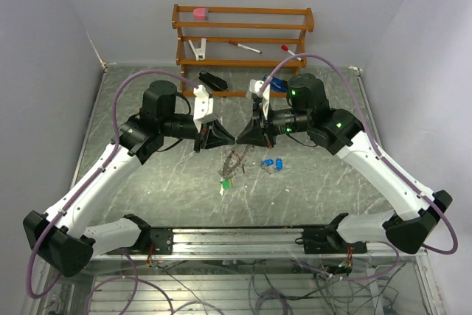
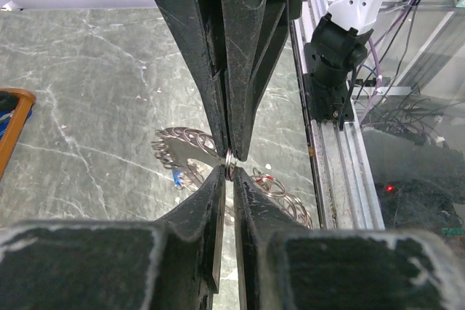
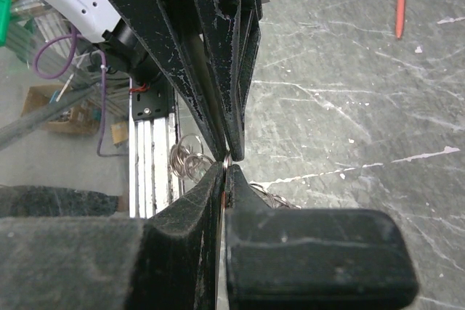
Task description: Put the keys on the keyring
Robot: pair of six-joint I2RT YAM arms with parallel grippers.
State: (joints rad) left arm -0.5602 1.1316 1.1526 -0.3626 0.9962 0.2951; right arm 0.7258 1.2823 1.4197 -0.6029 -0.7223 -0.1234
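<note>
- The left gripper (image 1: 229, 140) and the right gripper (image 1: 243, 138) are brought tip to tip above the middle of the surface (image 1: 147, 197).
- The keyring (image 1: 231, 162) is held up at that meeting point. It hangs just below the tips, and its fringe of small silvery rings is fanned out over the marbled grey top.
- In the left wrist view, the left gripper's jaws are seen nearly pressed together, with only a narrow slit between them. The thin wire of the keyring is pinched at their very tips.
- In the right wrist view, the right gripper's jaws are seen pressed fully together, and the same wire is nipped at their tips.
- A green tag (image 1: 224, 187) is seen at the lower end of the hanging bunch.
- The loose keys (image 1: 271, 162), with their blue heads, lie on the surface just to the right of the keyring, apart from it and below the right gripper.
- A black stapler (image 1: 214, 80) lies near the back of the surface, behind the left gripper.
- A wooden rack (image 1: 243, 35) stands against the back wall. A pink block (image 1: 199, 13) is on its top shelf, and a marker (image 1: 245, 47) is on the shelf below.
</note>
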